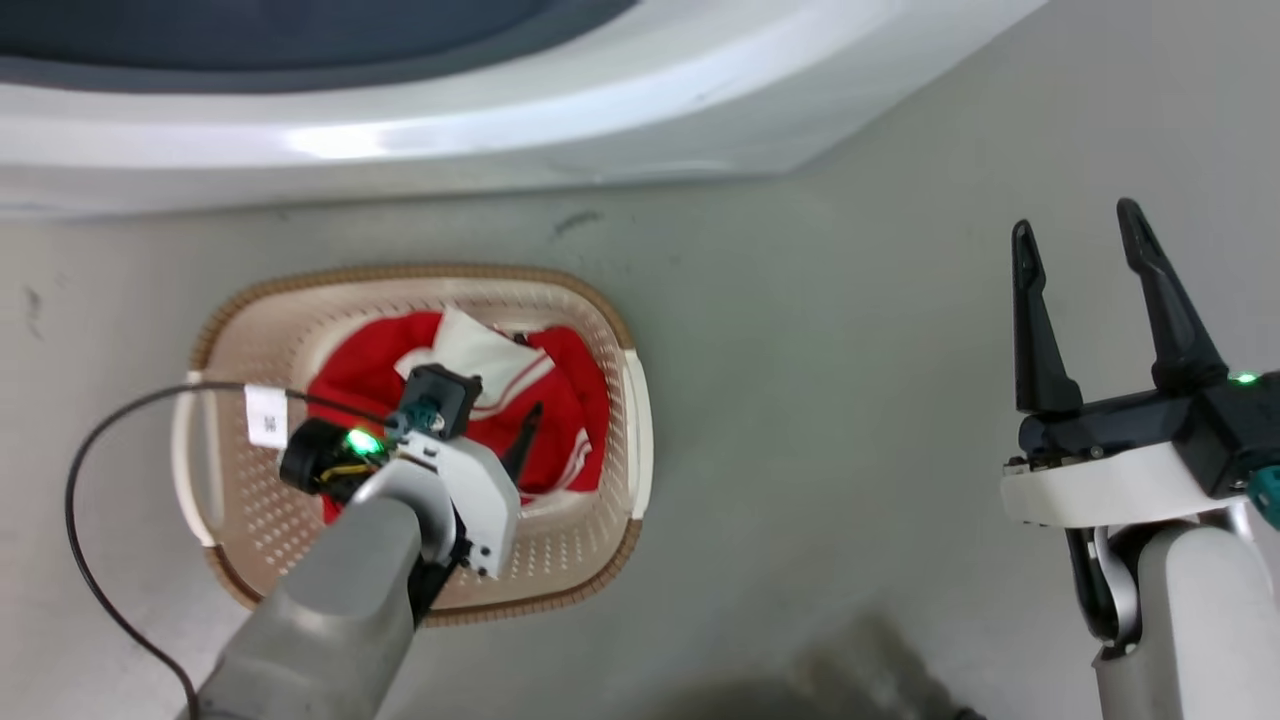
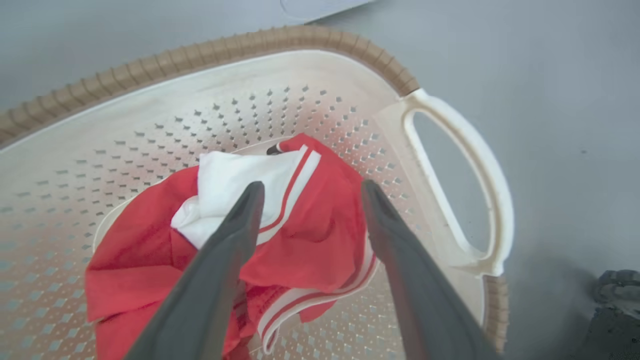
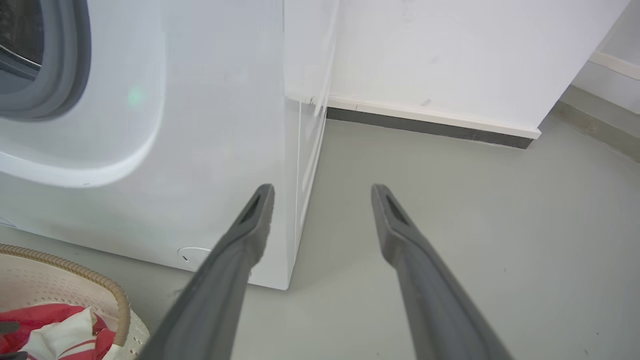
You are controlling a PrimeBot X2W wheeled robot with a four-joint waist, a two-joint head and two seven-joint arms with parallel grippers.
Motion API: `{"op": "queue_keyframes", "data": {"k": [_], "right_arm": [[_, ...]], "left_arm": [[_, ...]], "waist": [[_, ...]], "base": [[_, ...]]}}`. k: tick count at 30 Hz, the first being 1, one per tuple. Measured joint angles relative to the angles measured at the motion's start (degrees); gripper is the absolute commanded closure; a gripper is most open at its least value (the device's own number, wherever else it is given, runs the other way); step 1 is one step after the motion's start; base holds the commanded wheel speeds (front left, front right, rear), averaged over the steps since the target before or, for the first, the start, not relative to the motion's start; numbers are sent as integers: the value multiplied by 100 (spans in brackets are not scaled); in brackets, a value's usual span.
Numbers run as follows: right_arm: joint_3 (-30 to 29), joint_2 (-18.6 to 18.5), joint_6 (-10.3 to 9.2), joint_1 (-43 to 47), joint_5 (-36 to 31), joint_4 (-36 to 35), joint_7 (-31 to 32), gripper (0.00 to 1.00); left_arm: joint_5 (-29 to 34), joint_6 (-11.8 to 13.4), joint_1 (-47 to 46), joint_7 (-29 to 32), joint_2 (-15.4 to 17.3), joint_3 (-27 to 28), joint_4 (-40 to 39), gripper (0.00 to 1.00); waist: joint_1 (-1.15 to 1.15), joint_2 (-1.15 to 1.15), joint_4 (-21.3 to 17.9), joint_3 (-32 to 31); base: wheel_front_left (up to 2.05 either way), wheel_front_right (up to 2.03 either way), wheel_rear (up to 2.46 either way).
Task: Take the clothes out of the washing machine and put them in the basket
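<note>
The cream basket (image 1: 610,330) with a brown rim stands on the floor in front of the white washing machine (image 1: 500,130). Inside it lie the red clothes (image 1: 570,400), a striped piece with a white panel (image 2: 235,175) on top of plain red fabric (image 2: 135,260). My left gripper (image 2: 307,192) hangs open just above the pile, fingers spread with nothing between them. In the head view its arm covers part of the basket. My right gripper (image 1: 1080,235) is open and empty over bare floor to the right. The right wrist view shows the washing machine's grey porthole rim (image 3: 65,75) and the basket's corner (image 3: 100,285).
Grey floor (image 1: 850,400) surrounds the basket. A black cable (image 1: 75,480) loops off my left arm over the basket's left handle. A white wall with a dark skirting strip (image 3: 430,127) runs to the right of the machine. A dark object (image 2: 617,290) sits on the floor beyond the basket's handle.
</note>
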Motion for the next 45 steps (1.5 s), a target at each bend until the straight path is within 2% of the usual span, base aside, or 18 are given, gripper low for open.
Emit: {"op": "queue_keyframes", "data": {"k": [7,11,16,21,27,33,40,45], "right_arm": [[-15,1,0,219,-36,244,0,0],[-181,-1,0,293,348,400,0,0],[-140,-1,0,608,333,572,1,0],[-136,2,0,908,261,612,1,0],[-245,-2,0,1191,272,647,1,0],[-243,-1,0,1526,307,566,0,0],[-422,1,0,1872,437,415,0,0],[-431,1,0,2047,490,424,0,0]], "left_arm": [[46,44,615,-4,129,697,-1055,0],[155,207,992,-4,252,1298,-1710,0],[360,325,1475,-5,343,2045,-2554,0],[626,580,2123,-5,308,2986,-3685,0],[1090,666,3256,-5,9,3890,-4812,0],[1664,690,4150,-4,-408,4537,-5627,0],[2192,491,4791,-4,-704,4763,-5824,0],[2530,487,4946,-4,-768,4781,-5756,0]], "waist": [[-1,0,169,-870],[-1,0,264,-1406],[-1,0,401,-2056],[-2,0,573,-2656],[-2,0,722,-3274],[-2,0,773,-3766],[-2,0,733,-4087],[-2,0,667,-4141]], "base": [[0,0,0],[0,0,0],[0,0,0],[0,0,0],[0,0,0],[0,0,0],[0,0,0],[0,0,0]]}}
